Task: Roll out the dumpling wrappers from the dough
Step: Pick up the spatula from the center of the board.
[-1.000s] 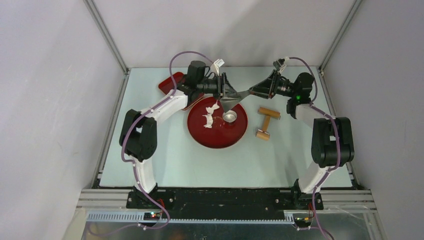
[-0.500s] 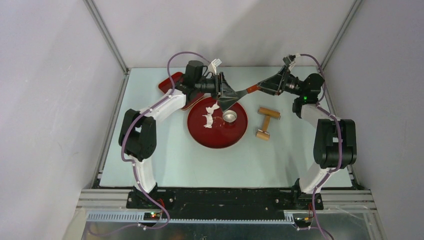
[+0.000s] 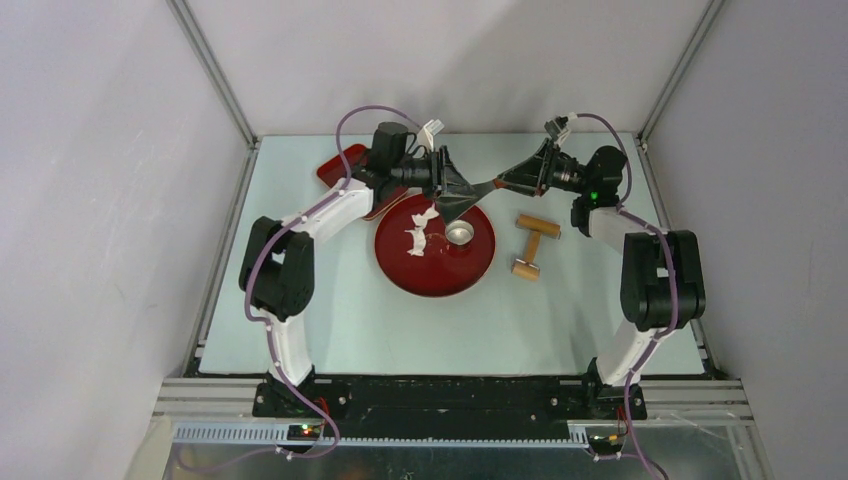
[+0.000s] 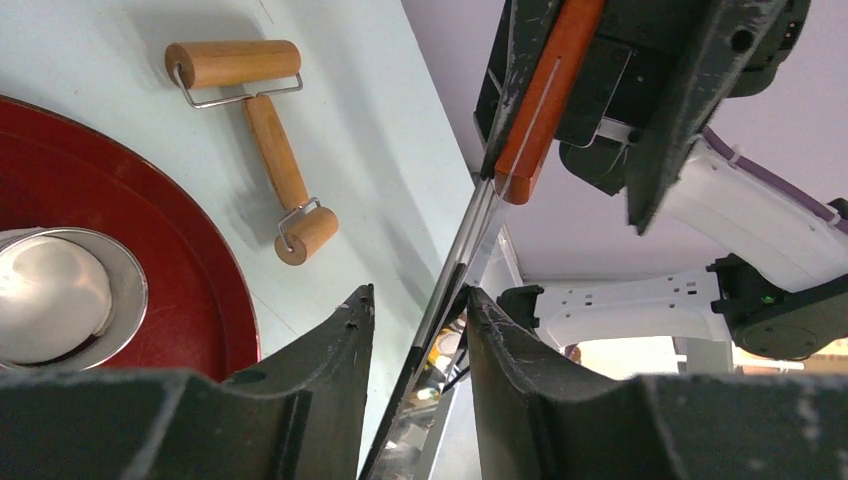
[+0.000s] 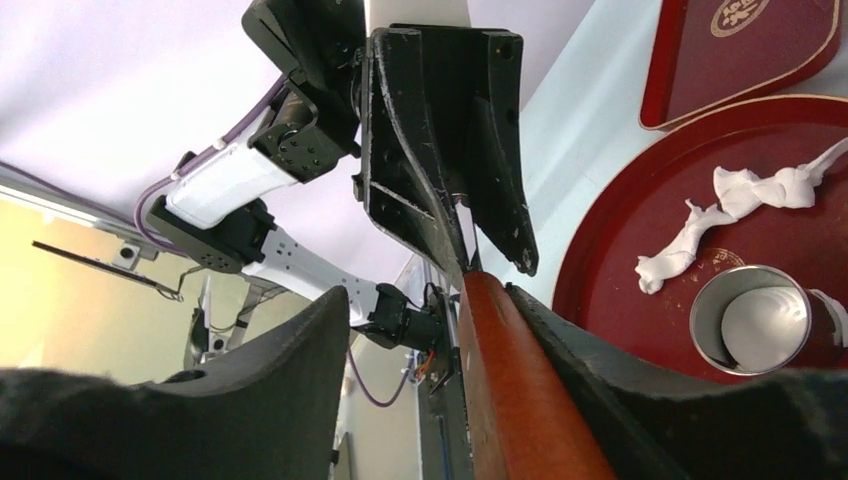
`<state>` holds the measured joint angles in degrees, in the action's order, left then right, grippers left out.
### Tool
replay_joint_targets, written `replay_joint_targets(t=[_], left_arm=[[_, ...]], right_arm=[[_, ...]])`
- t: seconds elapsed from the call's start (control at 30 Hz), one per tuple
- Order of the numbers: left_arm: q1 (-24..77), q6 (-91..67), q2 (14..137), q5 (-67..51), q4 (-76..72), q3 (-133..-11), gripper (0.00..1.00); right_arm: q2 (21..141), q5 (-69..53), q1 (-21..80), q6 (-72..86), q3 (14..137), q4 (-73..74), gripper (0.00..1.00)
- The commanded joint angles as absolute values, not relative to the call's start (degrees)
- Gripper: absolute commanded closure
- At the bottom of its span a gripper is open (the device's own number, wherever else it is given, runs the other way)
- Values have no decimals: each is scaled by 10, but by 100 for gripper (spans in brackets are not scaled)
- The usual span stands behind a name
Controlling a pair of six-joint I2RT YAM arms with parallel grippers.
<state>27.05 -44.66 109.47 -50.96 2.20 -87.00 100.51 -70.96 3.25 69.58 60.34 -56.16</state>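
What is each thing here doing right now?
Scraper: in the air, above the red plate's far edge.
Left end effector: shut on the scraper's blade.
Right end effector: open around the scraper's handle.
Rolling pin: lying on the table, untouched.
Metal cup: upright on the red plate.
Dough strip: lying ragged on the red plate.
Red tray: flat on the table, partly hidden.

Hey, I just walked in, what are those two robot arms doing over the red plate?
The two arms have a scraper between them, lifted above the round red plate. The left gripper clamps its metal blade. The right gripper has its fingers around the orange handle with a gap on one side, so it does not look clamped. On the plate lie a ragged dough strip and a small metal cup. The wooden rolling pin lies beside the plate.
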Motion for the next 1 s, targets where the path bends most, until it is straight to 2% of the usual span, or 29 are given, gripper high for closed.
replay_joint_targets(t=[0.0, 0.1, 0.17, 0.2, 0.23, 0.27, 0.43, 0.5, 0.53, 0.57, 0.63, 0.67, 0.7, 0.87, 0.93, 0.97], left_arm=[[274, -455, 1093, -520, 5, -879, 100], [274, -455, 1092, -519, 5, -878, 100], [275, -455, 1092, -519, 5, -878, 100], [275, -455, 1092, -520, 5, -878, 100], [275, -455, 1092, -520, 5, -878, 100], [276, -455, 1092, -520, 5, -878, 100], [277, -457, 1091, -520, 5, -877, 100], [277, -457, 1091, -520, 5, -877, 100], [277, -458, 1091, -521, 4, -877, 100], [277, -459, 1091, -522, 4, -877, 100], [277, -459, 1091, -522, 4, -878, 100], [277, -459, 1091, -522, 4, -878, 100], [277, -459, 1091, -522, 4, -878, 100], [277, -460, 1093, -523, 3, -878, 100], [277, -461, 1093, -522, 3, -877, 100], [277, -461, 1093, -522, 3, -877, 100]], right_arm=[[1008, -706, 39, 685, 629, -574, 45], [1009, -706, 40, 685, 630, -574, 55], [1009, -706, 40, 684, 631, -573, 68], [1010, -708, 40, 686, 634, -573, 80], [1013, -710, 40, 687, 636, -574, 87], [1015, -714, 41, 690, 642, -573, 99], [1020, -725, 43, 699, 654, -572, 100], [1016, -726, 43, 700, 656, -571, 85], [1015, -725, 42, 698, 656, -570, 62], [1011, -725, 40, 692, 655, -567, 51], [1004, -723, 35, 682, 653, -557, 12], [999, -721, 32, 680, 651, -555, 6], [997, -717, 27, 673, 646, -552, 2], [985, -710, 21, 655, 631, -549, 1], [989, -708, 22, 655, 628, -553, 3], [992, -709, 23, 667, 628, -560, 9]])
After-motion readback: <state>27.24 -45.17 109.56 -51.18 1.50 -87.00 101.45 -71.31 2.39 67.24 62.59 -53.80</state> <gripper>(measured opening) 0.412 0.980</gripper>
